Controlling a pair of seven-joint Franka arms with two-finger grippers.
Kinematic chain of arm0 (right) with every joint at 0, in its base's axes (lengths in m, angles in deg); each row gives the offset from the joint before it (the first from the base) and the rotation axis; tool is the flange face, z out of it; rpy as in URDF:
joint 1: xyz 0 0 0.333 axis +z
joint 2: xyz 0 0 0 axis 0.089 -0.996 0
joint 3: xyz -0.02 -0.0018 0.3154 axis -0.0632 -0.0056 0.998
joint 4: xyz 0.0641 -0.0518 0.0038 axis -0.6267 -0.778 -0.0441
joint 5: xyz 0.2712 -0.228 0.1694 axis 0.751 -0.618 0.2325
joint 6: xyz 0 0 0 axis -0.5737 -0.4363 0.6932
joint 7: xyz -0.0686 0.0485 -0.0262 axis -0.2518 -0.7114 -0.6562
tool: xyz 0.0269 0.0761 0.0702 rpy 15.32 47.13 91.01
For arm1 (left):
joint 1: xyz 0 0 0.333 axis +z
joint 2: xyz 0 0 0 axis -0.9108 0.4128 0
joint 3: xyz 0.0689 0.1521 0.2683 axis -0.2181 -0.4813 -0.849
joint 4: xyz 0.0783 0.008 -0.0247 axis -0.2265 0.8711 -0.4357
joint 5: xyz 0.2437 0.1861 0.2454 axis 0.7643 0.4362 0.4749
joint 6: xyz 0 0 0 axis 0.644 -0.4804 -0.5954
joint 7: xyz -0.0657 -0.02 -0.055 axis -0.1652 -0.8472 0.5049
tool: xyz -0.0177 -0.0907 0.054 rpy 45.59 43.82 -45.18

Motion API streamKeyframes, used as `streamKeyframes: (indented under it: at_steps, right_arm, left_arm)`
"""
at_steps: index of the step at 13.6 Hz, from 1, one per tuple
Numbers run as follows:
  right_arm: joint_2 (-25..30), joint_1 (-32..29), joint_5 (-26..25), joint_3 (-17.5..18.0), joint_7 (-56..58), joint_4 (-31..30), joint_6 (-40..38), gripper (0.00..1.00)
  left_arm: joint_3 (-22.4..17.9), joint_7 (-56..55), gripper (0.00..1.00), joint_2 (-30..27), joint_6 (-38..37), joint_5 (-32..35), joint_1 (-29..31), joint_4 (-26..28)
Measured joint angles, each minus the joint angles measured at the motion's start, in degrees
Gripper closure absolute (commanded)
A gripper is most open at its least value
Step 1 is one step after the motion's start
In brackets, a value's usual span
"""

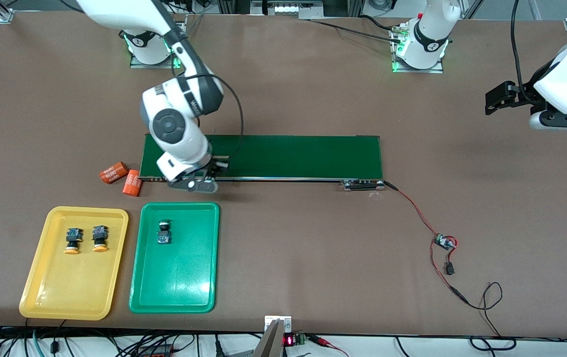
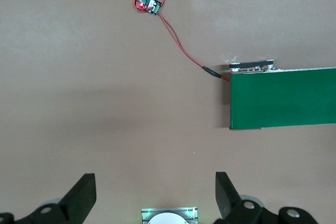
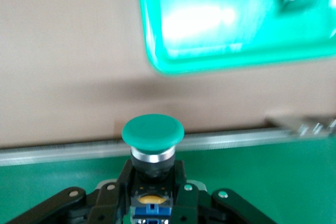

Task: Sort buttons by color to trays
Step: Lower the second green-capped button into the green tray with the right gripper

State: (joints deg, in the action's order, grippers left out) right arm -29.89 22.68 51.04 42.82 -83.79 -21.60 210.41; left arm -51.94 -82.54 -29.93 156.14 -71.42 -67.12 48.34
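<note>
On the matte brown tabletop [image 1: 313,89] we see two shallow plastic trays with rounded corners and glossy floors, side by side near the front camera: a yellow tray [image 1: 40,282], toward the right arm's end, and a green tray [image 1: 179,292] beside it. The yellow tray carries two yellow-orange buttons [image 1: 72,240] lying close together, blue-and-black bodies with round mushroom caps; the green tray carries one green button [image 1: 164,232]. That makes three buttons in trays, and a fourth — a green-capped button [image 3: 153,132] with a smooth domed cap above a metal collar — sits clamped between the jaws of the right gripper [image 1: 199,183], its body held between the black fingers and its cap projecting past them. This gripper is low over the edge of the long dark green belt [image 1: 288,156], at the end nearest the trays. Two orange cylinders [image 1: 122,178] with white print lie on the tabletop by that end of the belt. The left gripper [image 2: 155,195] waits over bare tabletop past the belt's other end — jaws wide apart, holding nothing — with a small circuit board [image 2: 148,4] on red-and-black wires in its view.
</note>
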Motion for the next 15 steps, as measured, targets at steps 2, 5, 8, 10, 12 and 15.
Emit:
streamKeyframes:
  at_steps: [2, 5, 8, 10, 12, 15]
  right_arm:
    - [-2.0, -2.7, 0.0, -0.1, 3.3, 3.8, 0.0, 0.82]
    - [-7.6, -6.7, 0.0, -0.2, 7.9, 10.3, 0.4, 0.82]
    - [-13.1, -8.4, 0.0, -0.4, 11.8, 15.1, 4.1, 0.82]
    - [-15.3, -8.8, 0.0, -1.0, 13.9, 16.0, 7.9, 0.82]
    - [-16.9, -9.0, 0.0, -1.2, 15.4, 16.2, 10.4, 0.82]
    - [-19.6, -9.0, 0.0, -1.7, 17.7, 16.6, 13.4, 0.82]
  left_arm:
    - [0.0, 0.0, 0.00, 0.0, 0.0, 0.0, 0.0, 0.0]
    - [0.1, 0.1, 0.00, 0.0, 0.0, 0.0, -0.1, 0.0]
    - [0.1, 0.1, 0.00, 0.0, 0.0, 0.0, -0.1, 0.0]
    - [0.1, 0.1, 0.00, 0.0, 0.0, 0.0, -0.1, 0.0]
    - [0.2, 0.1, 0.00, 0.0, 0.0, 0.0, -0.1, 0.0]
    - [0.3, 0.1, 0.00, 0.0, 0.0, 0.0, -0.1, 0.0]
